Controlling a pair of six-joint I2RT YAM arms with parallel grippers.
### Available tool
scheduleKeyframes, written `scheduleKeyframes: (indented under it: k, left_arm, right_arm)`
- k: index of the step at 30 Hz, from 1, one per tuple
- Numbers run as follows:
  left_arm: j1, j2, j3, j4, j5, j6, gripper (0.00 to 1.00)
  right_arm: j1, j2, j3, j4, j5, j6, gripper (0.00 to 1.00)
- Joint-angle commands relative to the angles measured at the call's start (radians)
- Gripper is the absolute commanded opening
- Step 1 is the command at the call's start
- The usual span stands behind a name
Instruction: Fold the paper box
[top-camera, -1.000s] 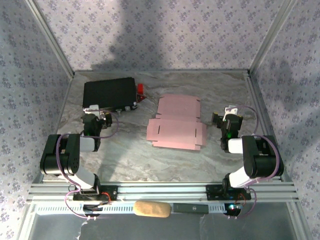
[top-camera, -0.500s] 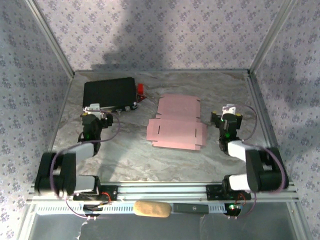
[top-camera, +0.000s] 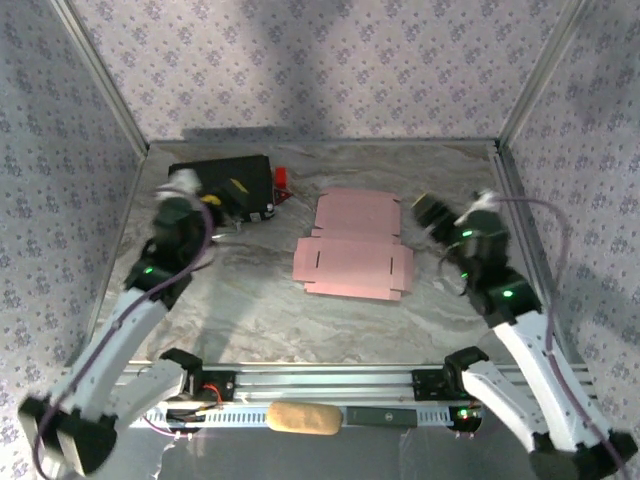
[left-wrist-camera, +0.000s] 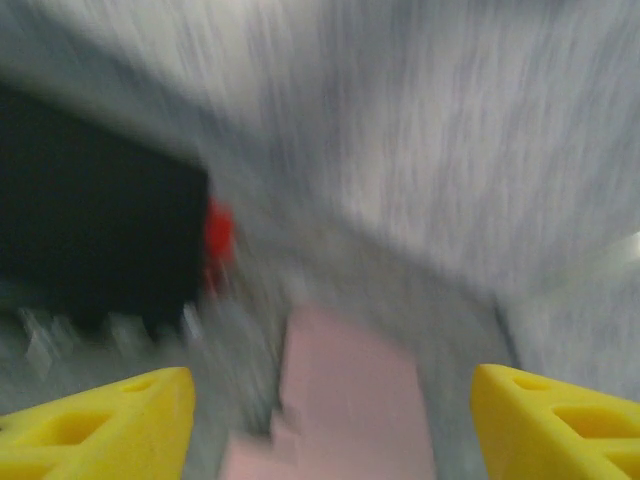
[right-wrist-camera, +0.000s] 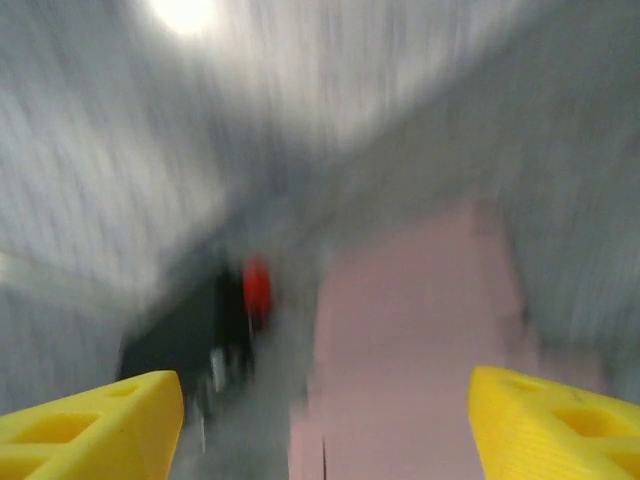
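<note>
The paper box (top-camera: 355, 245) lies as a flat pale pink sheet with flaps and slits in the middle of the table. It shows blurred in the left wrist view (left-wrist-camera: 350, 400) and in the right wrist view (right-wrist-camera: 420, 340). My left gripper (top-camera: 215, 200) hangs raised to the left of the sheet, over the black case, open with yellow fingers (left-wrist-camera: 110, 420) wide apart and nothing between them. Raised to the right of the sheet, my right gripper (top-camera: 432, 212) is open too, its yellow fingers (right-wrist-camera: 555, 425) spread and holding nothing. Neither touches the sheet.
A black case (top-camera: 220, 185) with a small red part (top-camera: 281, 178) lies at the back left. Metal frame rails (top-camera: 320, 383) run along the near edge and patterned walls (top-camera: 320, 60) close in the table on three sides.
Both arms have risen from their folded rest poses and stretched forward over the table, the left toward the black case, the right toward the sheet's right side. The sheet has not moved.
</note>
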Motion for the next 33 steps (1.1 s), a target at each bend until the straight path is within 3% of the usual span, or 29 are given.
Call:
scheduleKeyframes:
  k: [1, 4, 7, 10, 15, 20, 28, 33]
  left_arm:
    - [-0.268, 0.078, -0.08, -0.125, -0.092, -0.118, 0.71]
    - [-0.372, 0.165, -0.136, -0.008, -0.1, -0.142, 0.66]
    - [-0.385, 0.248, -0.124, 0.001, -0.067, -0.119, 0.61]
    - [-0.359, 0.291, -0.101, -0.023, -0.066, -0.071, 0.61]
    - [-0.221, 0.328, -0.116, 0.031, 0.057, -0.031, 0.6]
    - [-0.086, 0.358, -0.148, 0.124, 0.228, -0.008, 0.6]
    - [-0.045, 0.515, -0.063, 0.116, 0.279, 0.049, 0.59]
    - [-0.045, 0.601, -0.038, 0.143, 0.282, 0.052, 0.59]
  right_arm:
    - [0.254, -0.072, -0.265, 0.013, 0.038, 0.429, 0.69]
    - [0.484, -0.093, -0.436, 0.257, 0.244, 0.587, 0.69]
    - [0.548, -0.048, -0.482, 0.351, 0.31, 0.675, 0.7]
    - [0.55, 0.044, -0.515, 0.418, 0.284, 0.787, 0.7]
    - [0.523, 0.228, -0.548, 0.659, 0.259, 0.821, 0.69]
    - [0.48, 0.335, -0.525, 0.731, 0.217, 0.856, 0.67]
    - [0.46, 0.416, -0.55, 0.78, 0.204, 0.936, 0.66]
    - [0.41, 0.425, -0.558, 0.832, 0.204, 0.894, 0.66]
